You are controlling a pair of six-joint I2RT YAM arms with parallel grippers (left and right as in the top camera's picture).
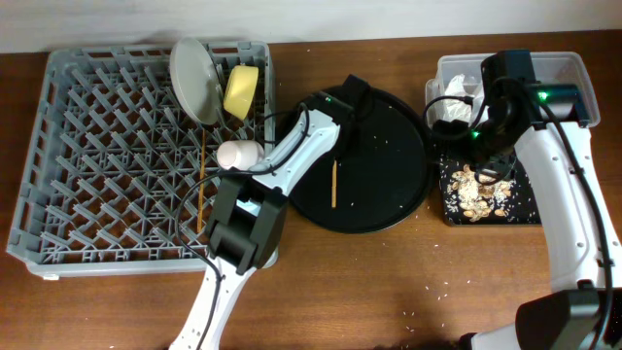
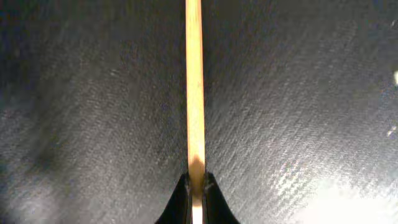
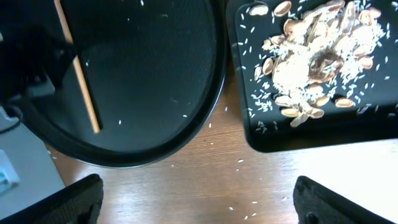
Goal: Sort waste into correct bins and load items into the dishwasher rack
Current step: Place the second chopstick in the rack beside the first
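At frame centre the left gripper (image 2: 196, 190) pinched the middle of the chopstick (image 2: 194, 93) lying on the round black tray (image 2: 298, 93), likely bound for the dishwasher rack (image 1: 97, 146) at left, while the right gripper (image 3: 199, 199) hung wide open and empty.

arms (image 1: 292, 146): white shells, black joints | cables (image 1: 591, 199): black | lights (image 1: 542, 95): green | right hand (image 3: 199, 205): black fingers (image 3: 71, 202)

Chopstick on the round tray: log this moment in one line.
left gripper: shut on chopstick | right gripper: open, empty | chopstick: on round black tray
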